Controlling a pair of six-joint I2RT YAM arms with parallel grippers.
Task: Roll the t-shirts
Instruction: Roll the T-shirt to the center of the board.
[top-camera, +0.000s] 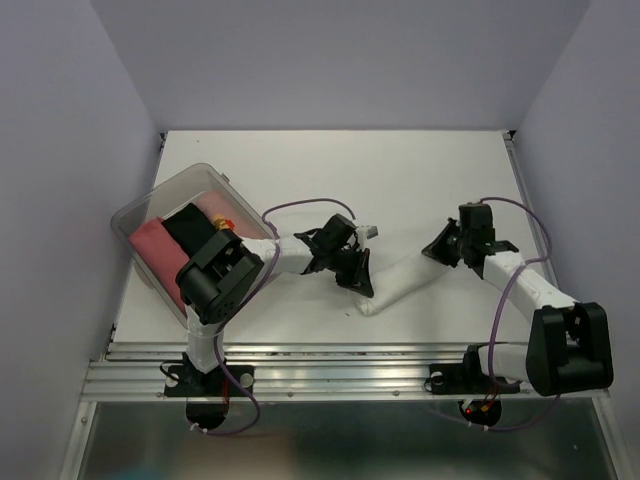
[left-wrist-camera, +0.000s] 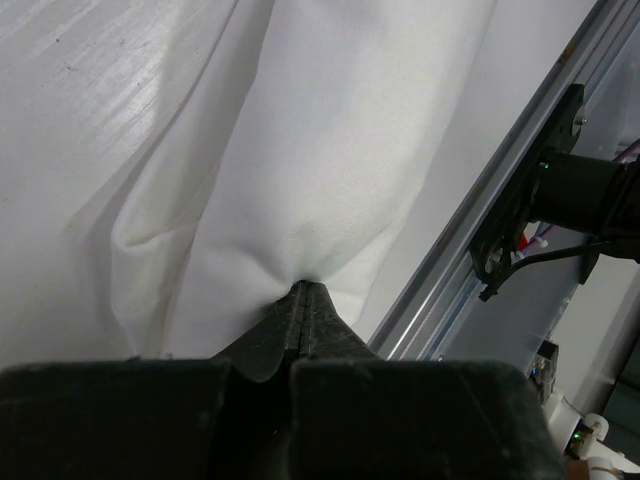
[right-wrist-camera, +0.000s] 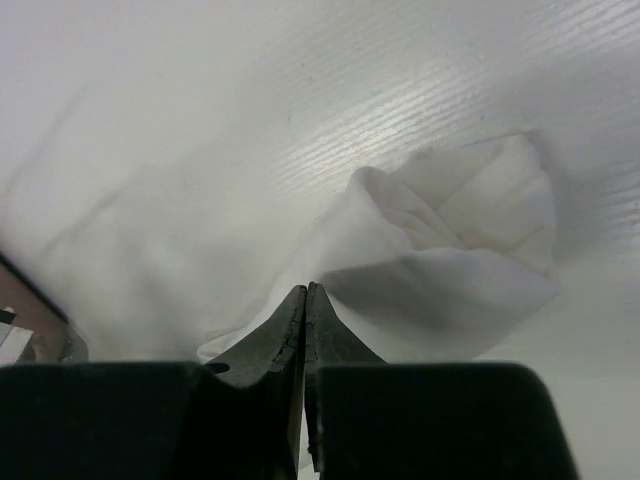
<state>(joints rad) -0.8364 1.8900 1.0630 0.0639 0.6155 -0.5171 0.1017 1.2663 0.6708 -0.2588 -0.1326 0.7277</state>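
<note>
The white t-shirt (top-camera: 402, 279) lies as a long narrow bundle on the table, slanting from near centre up to the right. My left gripper (top-camera: 357, 280) is shut on its near-left end; in the left wrist view the closed fingertips (left-wrist-camera: 305, 288) pinch white cloth (left-wrist-camera: 330, 150). My right gripper (top-camera: 441, 251) is shut on the far-right end; in the right wrist view its tips (right-wrist-camera: 306, 290) pinch the cloth beside a bunched fold (right-wrist-camera: 460, 230). A salmon-pink shirt (top-camera: 155, 247), a black one (top-camera: 190, 228) and a red/yellow one (top-camera: 221, 216) lie in the tub. The neck label is hidden.
The clear plastic tub (top-camera: 150, 200) stands at the table's left side, beside my left arm. The metal rail of the table's near edge (left-wrist-camera: 470, 250) and the right arm's base mount (left-wrist-camera: 560, 190) show in the left wrist view. Walls enclose the table on three sides.
</note>
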